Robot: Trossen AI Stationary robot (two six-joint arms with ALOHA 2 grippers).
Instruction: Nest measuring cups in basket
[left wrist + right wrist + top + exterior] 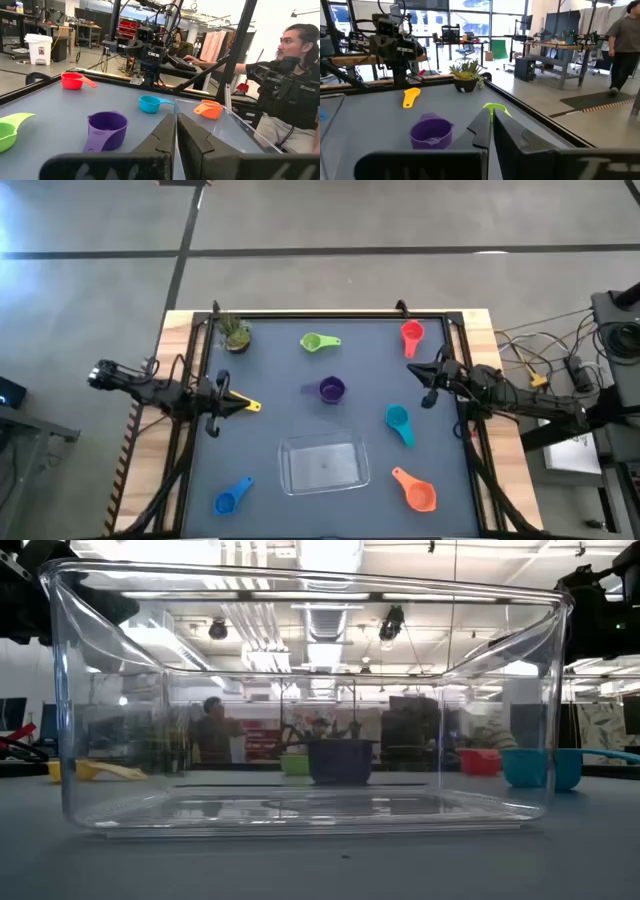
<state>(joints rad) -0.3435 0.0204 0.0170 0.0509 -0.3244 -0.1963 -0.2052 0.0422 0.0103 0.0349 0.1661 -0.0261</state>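
The clear basket (323, 463) sits near the table's near edge and fills the low view (310, 810). Around it lie the cups: green (315, 342), red (412, 335), purple (331, 389), teal (399, 421), orange (418, 492), blue (232, 496) and yellow (245, 405). My left gripper (226, 400) hovers at the left side, right beside the yellow cup, with its fingers shut (175, 135) and holding nothing. My right gripper (417, 373) hovers at the right side between the red and teal cups, also shut (490, 130) and holding nothing.
A small potted plant (235, 333) stands at the far left corner. A raised black frame (320, 315) borders the grey mat. A seated person (295, 75) is beyond the table's right side; another person (622, 40) walks in the room.
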